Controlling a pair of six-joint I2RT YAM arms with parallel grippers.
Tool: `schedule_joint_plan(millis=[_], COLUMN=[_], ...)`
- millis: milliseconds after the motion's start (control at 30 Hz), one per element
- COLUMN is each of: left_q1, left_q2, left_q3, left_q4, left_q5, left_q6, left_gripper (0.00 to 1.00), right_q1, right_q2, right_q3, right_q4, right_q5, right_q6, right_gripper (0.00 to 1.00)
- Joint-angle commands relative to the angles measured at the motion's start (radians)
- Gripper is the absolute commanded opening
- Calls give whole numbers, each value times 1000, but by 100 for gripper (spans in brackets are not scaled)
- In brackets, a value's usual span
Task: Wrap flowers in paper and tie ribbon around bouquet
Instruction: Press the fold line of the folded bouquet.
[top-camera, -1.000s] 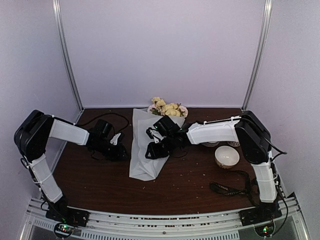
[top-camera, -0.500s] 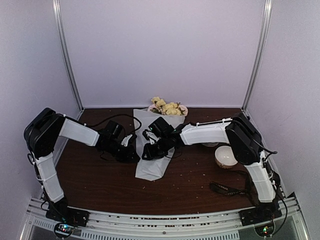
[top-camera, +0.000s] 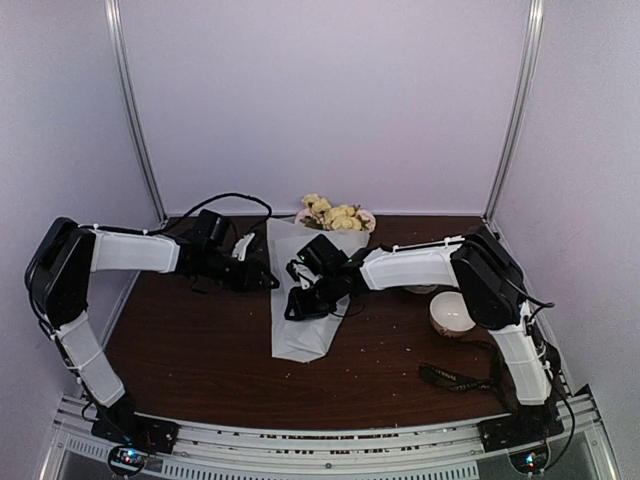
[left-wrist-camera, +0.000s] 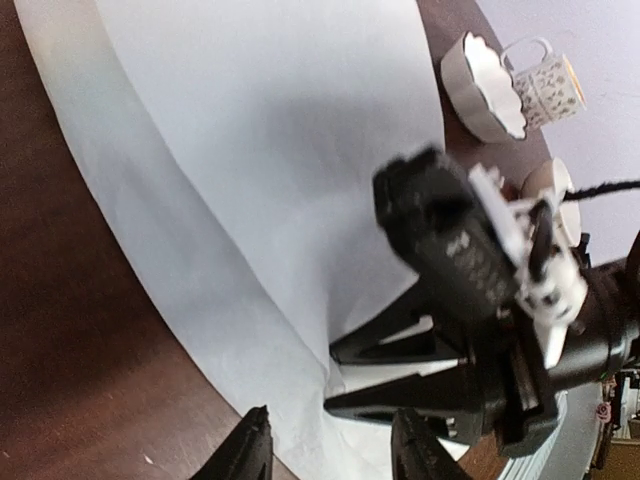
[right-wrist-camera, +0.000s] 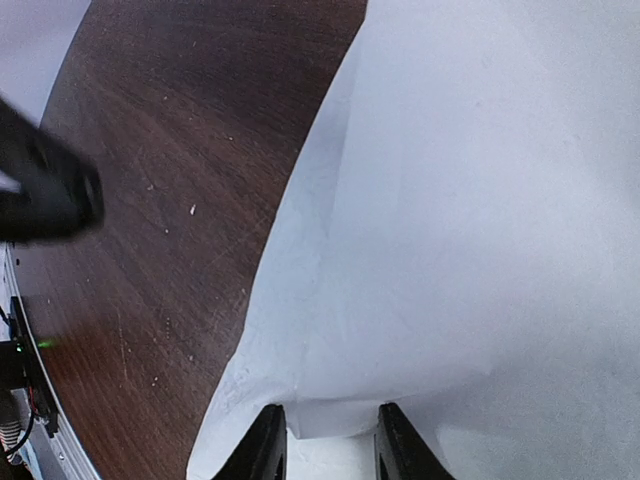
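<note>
The paper lay flat along the dark worktop. The flowers showed at its far end, close to the back wall. The right hand sat low on the middle of the sheet, its fingers narrowly apart with a folded edge of paper between them. Whether they pinched it, I could not tell. The left hand hung at the paper's left edge, close to the right hand, its fingers apart and holding nothing. The ribbon lay crumpled near the right arm's base, well apart from the paper, with a white bowl just behind it.
</note>
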Motion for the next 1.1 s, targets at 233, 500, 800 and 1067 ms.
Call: schedule_joint_plan(millis=[233,500,800,1067], left_q1=[28,17,4,13], left_q2=[206,302,332,207], left_q3=[165,232,269,247], left_q4=[90,73,60,-53], left_q5=[82,78,79,-27], left_q6=[-44,-39,-32,88], left_gripper=[50,47,0,0], right_q1=[0,-1,-1,-1], right_q2=[10,3,-11,-120], right_q3=[-29,-33,-39,-117], right_q4=[16,16,3,-51], right_q5=[-8,-4,4,33], right_q6=[12,10,-2,-97], right_gripper=[32,32,32,35])
